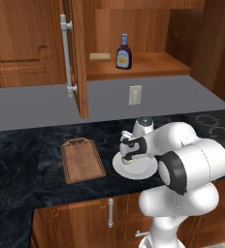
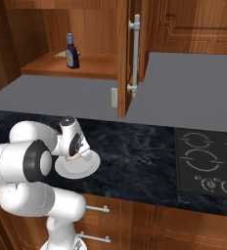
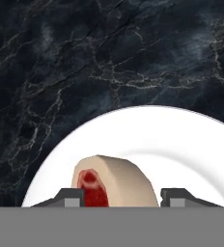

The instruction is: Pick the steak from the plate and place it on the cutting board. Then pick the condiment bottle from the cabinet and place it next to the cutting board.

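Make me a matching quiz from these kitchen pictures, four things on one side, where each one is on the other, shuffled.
Things:
1. steak
2. bottle
3. cutting board
4. plate

Places:
A. on the cabinet shelf
B. on the counter, under the gripper
C. on the plate, between the fingertips
D. bare on the counter, beside the plate

Pairs: 1-C, 2-A, 3-D, 4-B

Even, flat rendered light with no glare; the cabinet [image 1: 134, 63] interior sits dimmer. All views are sharp, and the plate [image 3: 181, 149] looks bright white.
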